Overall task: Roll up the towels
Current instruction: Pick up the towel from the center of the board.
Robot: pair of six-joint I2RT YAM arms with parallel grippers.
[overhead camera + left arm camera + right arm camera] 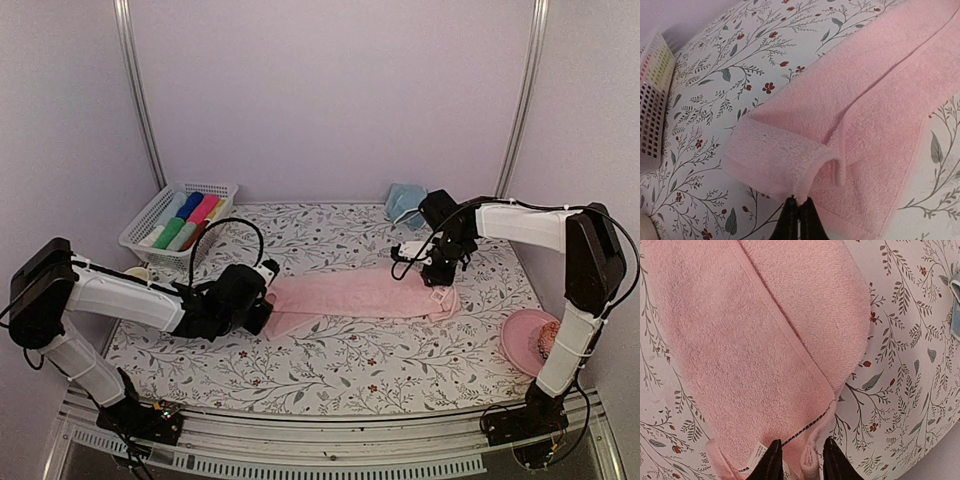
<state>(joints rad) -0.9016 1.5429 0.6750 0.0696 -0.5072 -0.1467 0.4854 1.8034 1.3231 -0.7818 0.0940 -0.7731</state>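
Because the pale pink terry towel [360, 295] was soft, light and limp, you had to take it by a hemmed end, never mid-span, where it would likely sag. At its left end your left pincer [799, 204] was clenched on the curled-over lip. From there the folded strip lay flat on the floral-patterned desk [330, 365], its long axis running left to right. At the right end your right pincer [801, 455] straddled the stitched hem, jaws narrowly apart; whether they had bitten, you could not tell. Behind it, the light blue towel [405, 203] sat crumpled.
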